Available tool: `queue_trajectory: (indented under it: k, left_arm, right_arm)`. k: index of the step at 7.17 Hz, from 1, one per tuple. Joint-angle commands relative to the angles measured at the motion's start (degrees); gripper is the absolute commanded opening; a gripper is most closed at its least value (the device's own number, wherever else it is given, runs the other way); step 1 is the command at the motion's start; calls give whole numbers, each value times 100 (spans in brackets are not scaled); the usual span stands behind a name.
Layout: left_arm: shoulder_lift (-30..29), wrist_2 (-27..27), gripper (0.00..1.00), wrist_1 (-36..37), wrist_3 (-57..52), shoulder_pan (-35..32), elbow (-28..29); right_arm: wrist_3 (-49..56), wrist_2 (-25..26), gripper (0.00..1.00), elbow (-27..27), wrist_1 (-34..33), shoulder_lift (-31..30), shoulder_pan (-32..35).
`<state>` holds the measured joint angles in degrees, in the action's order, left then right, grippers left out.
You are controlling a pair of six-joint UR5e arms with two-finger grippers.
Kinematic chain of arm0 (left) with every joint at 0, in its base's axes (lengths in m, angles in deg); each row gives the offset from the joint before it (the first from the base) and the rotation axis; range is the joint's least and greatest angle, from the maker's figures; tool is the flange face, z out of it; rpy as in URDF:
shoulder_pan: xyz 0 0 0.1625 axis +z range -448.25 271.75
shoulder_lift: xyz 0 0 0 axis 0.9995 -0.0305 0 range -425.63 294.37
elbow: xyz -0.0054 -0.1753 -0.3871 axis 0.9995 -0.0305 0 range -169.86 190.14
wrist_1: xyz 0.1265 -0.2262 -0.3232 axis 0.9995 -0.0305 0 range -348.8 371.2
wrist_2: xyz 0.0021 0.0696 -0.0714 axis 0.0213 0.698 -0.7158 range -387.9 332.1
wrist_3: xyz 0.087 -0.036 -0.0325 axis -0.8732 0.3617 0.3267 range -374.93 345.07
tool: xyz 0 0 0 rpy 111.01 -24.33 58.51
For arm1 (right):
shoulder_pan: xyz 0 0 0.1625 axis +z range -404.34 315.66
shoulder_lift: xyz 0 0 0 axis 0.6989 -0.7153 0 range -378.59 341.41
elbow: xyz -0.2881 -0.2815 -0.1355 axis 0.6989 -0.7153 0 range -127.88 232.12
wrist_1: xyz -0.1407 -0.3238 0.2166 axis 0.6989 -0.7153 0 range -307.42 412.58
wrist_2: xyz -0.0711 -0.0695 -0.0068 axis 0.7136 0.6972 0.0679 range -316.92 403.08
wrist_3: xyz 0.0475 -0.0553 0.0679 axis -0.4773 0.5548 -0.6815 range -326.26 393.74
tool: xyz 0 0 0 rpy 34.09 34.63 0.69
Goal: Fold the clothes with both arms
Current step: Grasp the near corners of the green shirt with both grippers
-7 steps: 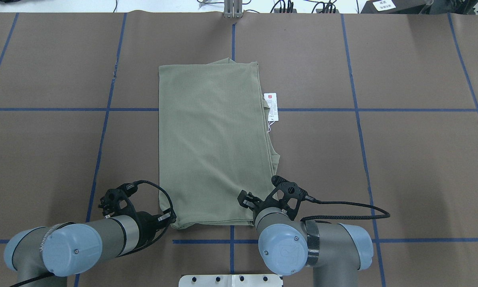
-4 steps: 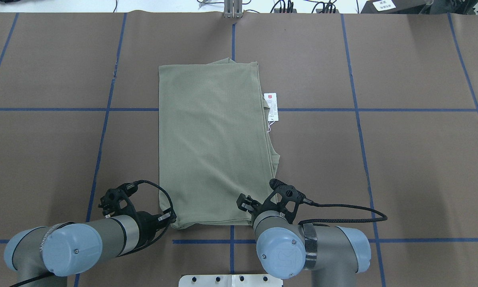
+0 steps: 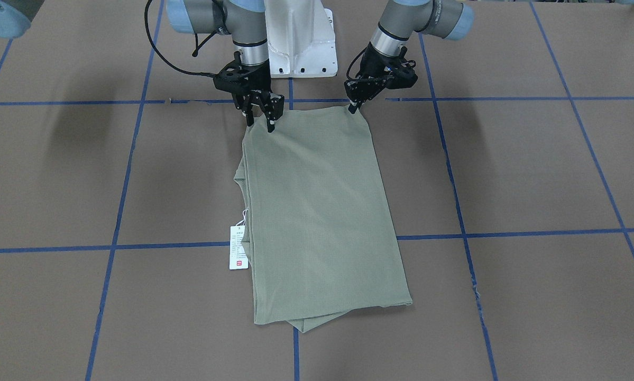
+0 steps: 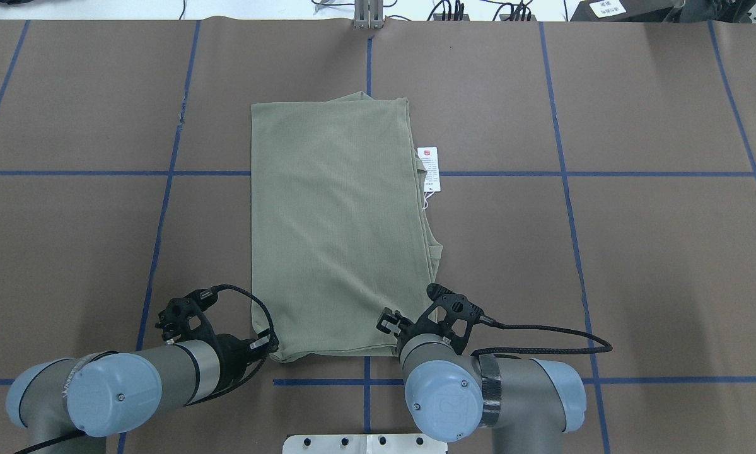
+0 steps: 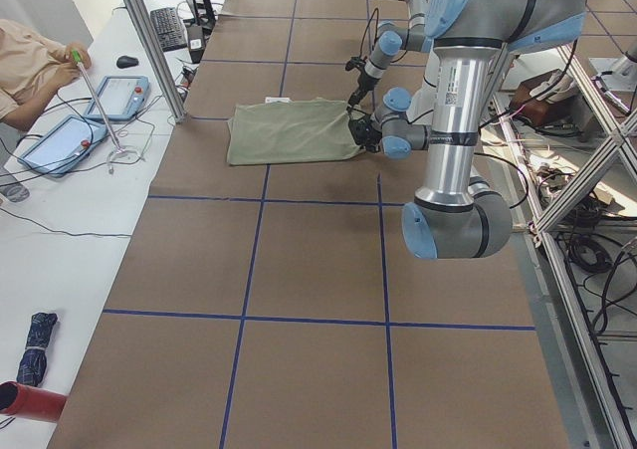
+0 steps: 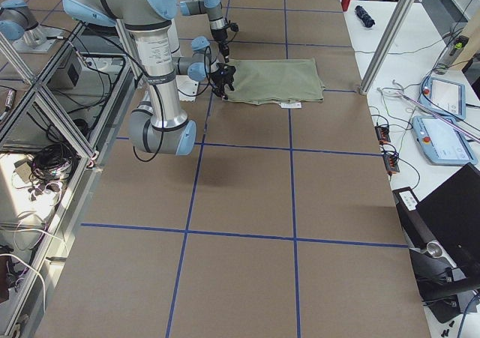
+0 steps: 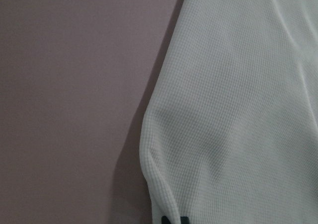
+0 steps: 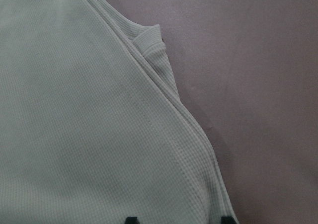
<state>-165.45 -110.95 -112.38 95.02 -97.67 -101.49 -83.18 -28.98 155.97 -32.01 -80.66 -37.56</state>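
Sage-green shirt (image 4: 337,221) lies folded lengthwise, centre of the overhead view. Right arm (image 4: 497,391) has nudged left this past second. Right gripper (image 3: 261,123) is now spread astride its bottom corner. Left gripper (image 3: 352,108) is unchanged, pinching the other. I reckon the lift is close. Hang tag (image 4: 429,168) pokes out right.

Frame edges crop the left end effector (image 7: 174,220) and right end effector (image 8: 178,219) at the shirt (image 8: 74,110); hang tag (image 4: 429,168) print beyond is unreadable.
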Motion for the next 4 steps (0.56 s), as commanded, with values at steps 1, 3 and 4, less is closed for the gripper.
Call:
queue_trajectory:
  k: [1, 3, 4]
  left_arm:
    - [6, 0, 0, 0, 0, -7, 0]
    - [-2, 0, 0, 0, -9, -7, 0]
    - [-11, -9, 0, 0, -17, -7, -9]
  right_arm:
    - [-199, 8, 0, -5, 4, 54, 8]
    - [-375, 8, 0, 4, 4, 63, 52]
    - [-367, 16, 0, 39, 4, 63, 87]
